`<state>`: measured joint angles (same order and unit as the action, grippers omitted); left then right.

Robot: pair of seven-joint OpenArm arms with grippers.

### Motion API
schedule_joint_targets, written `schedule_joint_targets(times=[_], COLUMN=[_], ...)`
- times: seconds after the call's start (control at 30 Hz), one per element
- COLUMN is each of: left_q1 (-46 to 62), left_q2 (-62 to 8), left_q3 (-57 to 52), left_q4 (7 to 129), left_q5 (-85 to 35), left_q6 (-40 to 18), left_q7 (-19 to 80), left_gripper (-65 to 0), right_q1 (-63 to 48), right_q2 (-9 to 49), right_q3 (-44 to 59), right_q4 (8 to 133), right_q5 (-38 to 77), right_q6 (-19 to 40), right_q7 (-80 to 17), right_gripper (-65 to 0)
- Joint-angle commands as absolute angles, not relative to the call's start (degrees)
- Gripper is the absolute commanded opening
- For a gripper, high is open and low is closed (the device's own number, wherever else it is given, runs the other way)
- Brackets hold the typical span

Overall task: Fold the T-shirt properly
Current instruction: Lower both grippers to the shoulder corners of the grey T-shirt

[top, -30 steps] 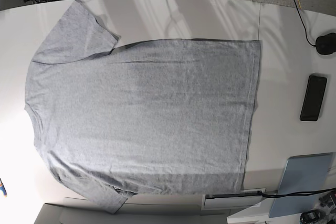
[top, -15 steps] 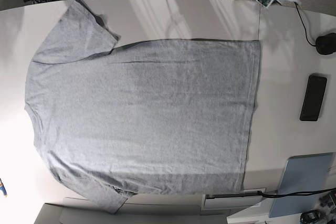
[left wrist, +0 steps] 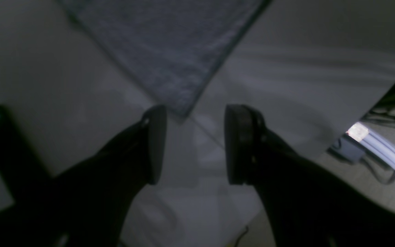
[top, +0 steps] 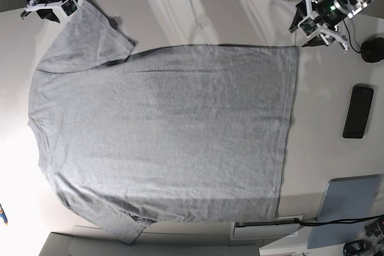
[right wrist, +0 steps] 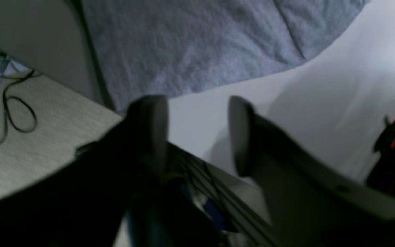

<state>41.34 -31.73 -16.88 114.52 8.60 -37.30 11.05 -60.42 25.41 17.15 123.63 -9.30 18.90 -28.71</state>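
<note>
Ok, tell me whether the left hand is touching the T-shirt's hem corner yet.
Apart. The left wrist view shows the left hand open, with bare table between its fingers and the T-shirt corner just ahead.

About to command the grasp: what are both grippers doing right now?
Left gripper: jaws open, empty, just short of the T-shirt hem corner.
Right gripper: jaws open, empty, near the sleeve.
</note>
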Motion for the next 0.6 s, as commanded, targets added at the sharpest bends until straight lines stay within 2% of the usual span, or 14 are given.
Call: schedule_joint_targets(times=[0.0, 0.17, 0.4, 0.57], left_q1=[40.5, 34.3, 26.0, 22.5], left_q2=[-33.2, -36.4, -37.0, -37.0], left_q3=[-14.9, -4.0, 3.7, 4.8], left_q4=[114.4, 109.4, 101.8, 96.4], left_q5=[9.4, 15.6, 16.2, 19.6], left_q6=[-36.5, -28.1, -28.3, -26.0], left_q7=[10.0, 10.2, 12.1, 12.4], left_gripper=[-36.2, -36.2, -36.2, -36.2], right_q1=[-60.7, -59.1, -56.2, -54.7], right_q2=[25.9, 25.9, 25.9, 27.4], right_q3=[17.6, 17.6, 17.6, 17.6], right_q4=[124.6, 124.5, 124.5, 124.5], right_q5=[-10.5, -14.5, -18.1, -18.1], right_q6=[18.2, 18.2, 18.2, 18.2], right_q7=[-28.1, -28.2, -28.5, -28.1], right_gripper=[-31.6, -31.5, -31.5, -31.5])
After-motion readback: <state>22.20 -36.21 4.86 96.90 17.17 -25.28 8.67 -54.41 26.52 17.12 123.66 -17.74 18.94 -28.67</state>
